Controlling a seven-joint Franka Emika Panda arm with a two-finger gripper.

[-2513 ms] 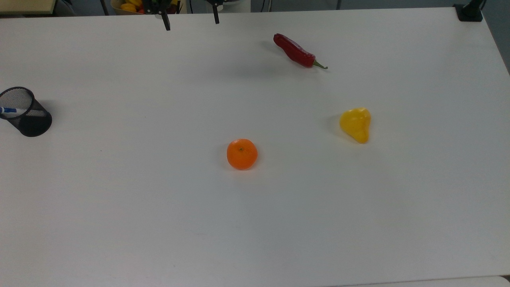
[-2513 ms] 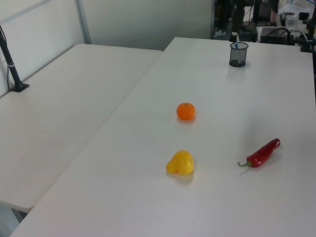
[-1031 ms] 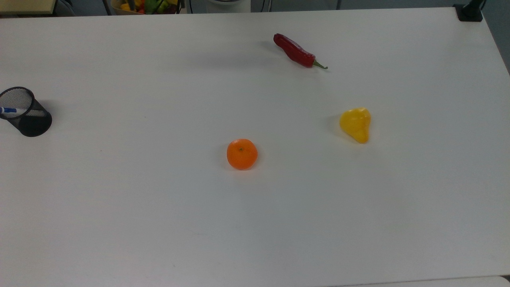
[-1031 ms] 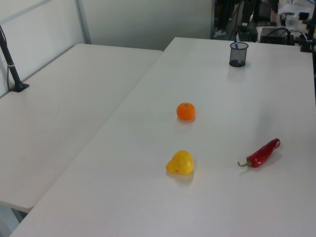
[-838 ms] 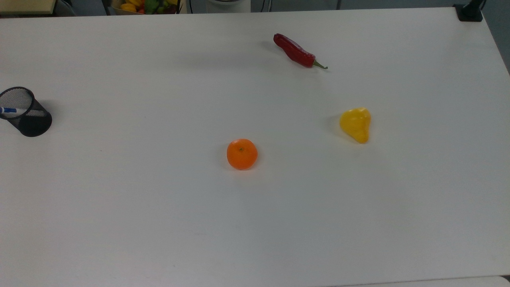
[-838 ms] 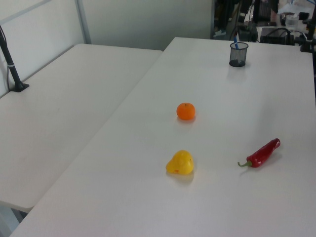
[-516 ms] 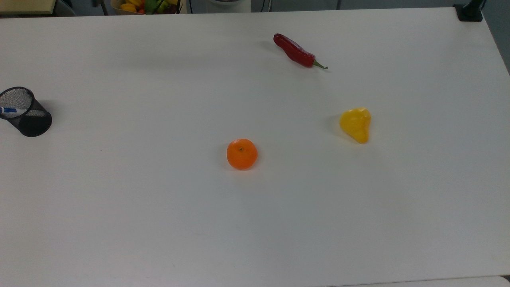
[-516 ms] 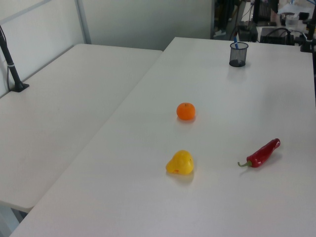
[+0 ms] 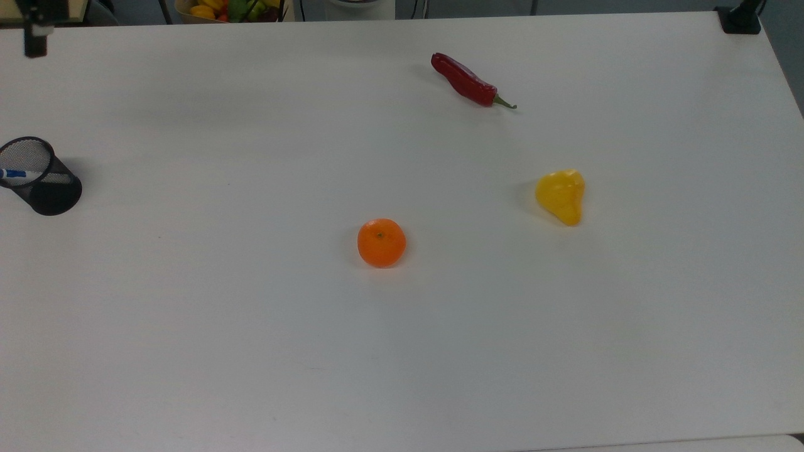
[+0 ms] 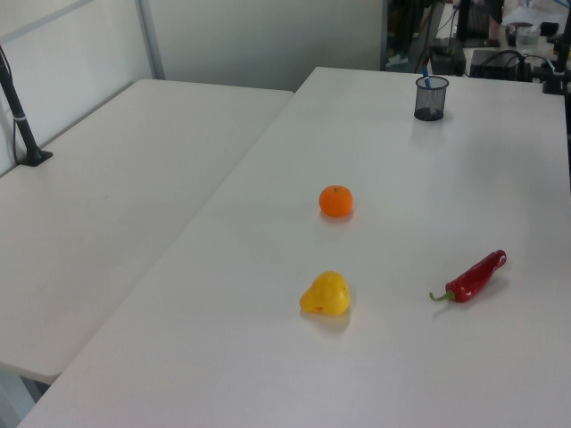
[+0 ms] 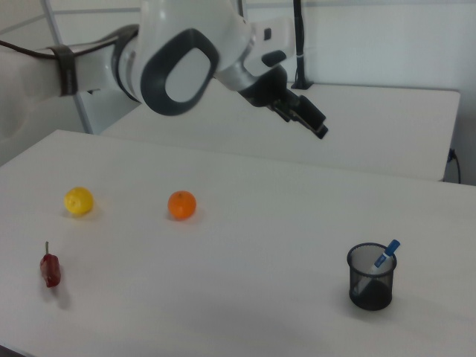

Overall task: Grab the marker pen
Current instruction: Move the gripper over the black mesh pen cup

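In the top view, going left to right: marker pen [image 9: 14, 174] stands leaning inside a black mesh cup [image 9: 47, 191] at the far left edge of the white table [image 9: 251, 351], blue cap end poking out past the rim; then an orange [image 9: 381, 242] near the middle, a red chilli [image 9: 465, 80] toward the back, a yellow pepper [image 9: 561, 195] on the right, all well apart from the cup. The gripper [image 11: 311, 119] hangs high in the right view, above and to the left of the cup, not near the pen; whether it is wide or narrow can't be told from here. In the left view the cup [image 10: 430, 98] sits at the far end of the table with the pen [image 10: 426, 69] sticking up. Judgement: the pen looks light, rigid, smooth plastic, so likely slippery and prone to pivoting if pinched off-centre. Only the exposed upper part above the rim is reachable, so grip there across the barrel and lift roughly along its lean, else the light cup may tip or come up with it.
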